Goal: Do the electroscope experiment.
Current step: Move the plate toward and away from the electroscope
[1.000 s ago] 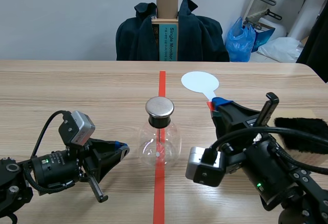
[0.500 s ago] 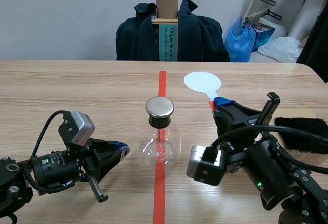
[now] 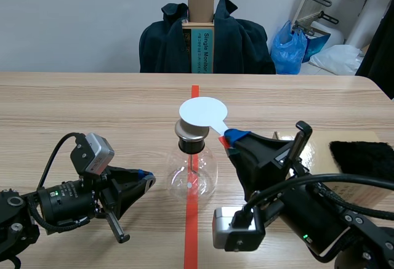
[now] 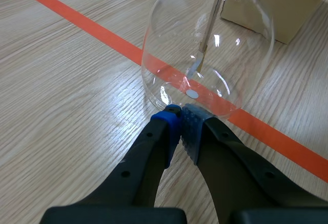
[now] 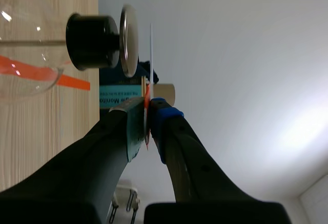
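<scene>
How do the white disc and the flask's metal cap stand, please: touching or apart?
Apart. The right wrist view shows the white disc edge-on, with a thin gap before the metal cap.

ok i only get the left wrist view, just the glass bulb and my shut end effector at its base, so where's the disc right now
observer: The right end effector is shut on the handle of the white disc and holds it flat over the metal cap of the flask.
operator: is it touching the cap
observer: It doesn't look like it. The right wrist view shows the disc edge-on with a thin gap between it and the cap.
</scene>
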### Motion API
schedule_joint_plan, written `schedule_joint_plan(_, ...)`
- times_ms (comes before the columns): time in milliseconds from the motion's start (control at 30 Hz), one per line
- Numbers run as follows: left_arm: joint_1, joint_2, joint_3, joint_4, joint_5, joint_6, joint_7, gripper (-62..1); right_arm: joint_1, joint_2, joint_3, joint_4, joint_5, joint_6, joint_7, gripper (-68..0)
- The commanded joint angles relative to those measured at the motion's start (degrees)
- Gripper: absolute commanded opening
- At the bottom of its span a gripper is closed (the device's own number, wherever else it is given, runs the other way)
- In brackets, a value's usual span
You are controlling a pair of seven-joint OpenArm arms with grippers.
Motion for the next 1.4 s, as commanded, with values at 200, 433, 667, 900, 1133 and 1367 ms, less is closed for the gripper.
schedule_joint_plan(200,-0.17,0.28,-0.37,1.29,-0.31,0.13,-0.98,-58.2,0.66,0.42,0.44,0.66,0.2,-0.66,3.91,-66.7)
schedule_joint_plan(433,-0.17,0.28,-0.37,1.29,-0.28,0.13,-0.98,-58.2,0.66,0.42,0.44,0.66,0.17,-0.66,5.44,-66.7)
schedule_joint_plan(667,-0.17,0.28,-0.37,1.29,0.74,0.13,-1.01,-58.2,0.63,0.42,0.44,0.66,0.17,-0.66,4.31,-66.7)
schedule_joint_plan(900,-0.17,0.28,-0.37,1.29,0.74,0.13,-1.01,-58.2,0.63,0.42,0.44,0.66,0.17,-0.63,-3.04,-66.7)
schedule_joint_plan(1133,-0.17,0.28,-0.37,1.29,0.72,0.13,-1.01,-58.2,-0.42,0.39,0.44,0.66,0.17,-0.63,-14.93,-66.7)
schedule_joint_plan(1367,-0.17,0.28,-0.37,1.29,0.72,0.13,-1.01,-58.2,-4.02,0.24,1.92,1.55,0.22,-2.23,-21.29,-66.7)
